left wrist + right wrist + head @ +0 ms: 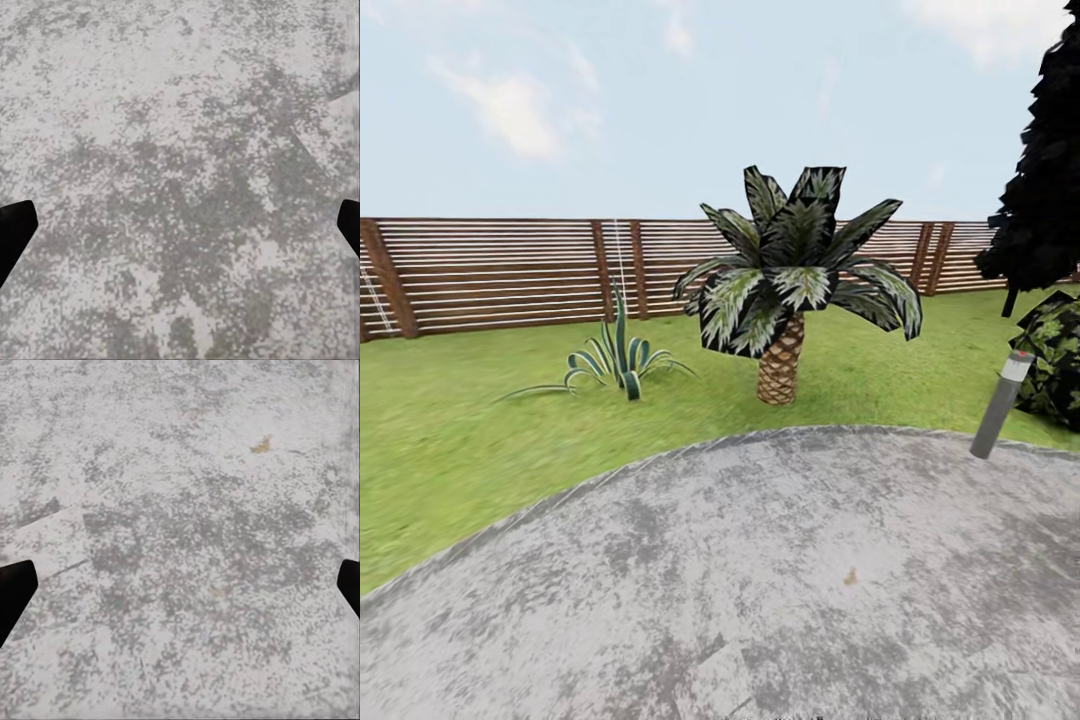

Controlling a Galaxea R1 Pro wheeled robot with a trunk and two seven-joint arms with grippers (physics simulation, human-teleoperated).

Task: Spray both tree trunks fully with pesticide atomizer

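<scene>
Robot stands on the grey paving (760,600), head camera facing out across the lawn (450,430) to the brown slat fence (500,275).

Progress, judged from these frames: task not started in any visible sense. No pesticide atomizer can be made out on the paving or on the grass, so its place cannot be given. Neither smooth-trunked tree can be made out either. What stands beyond the paving's far curved edge is a short palm (785,290) with a scaly trunk, not a target. Left of it, a spiky agave-like plant (615,360). At the paving's far right edge, a grey bollard light (1000,403), leaning; behind it a leafy shrub (1058,355) and a dark cypress-like tree (1045,170), both cut off by the frame edge.

Left to do: find the atomizer, grasp it, reach both trees, cover both trunks.

End effectors: left end effector (180,225) spread wide, dark fingertips at opposite frame edges, bare mottled paving between them. Right end effector (180,585) likewise spread, nothing held; a small yellowish speck (261,445) lies on the paving ahead of it, too small to identify.
</scene>
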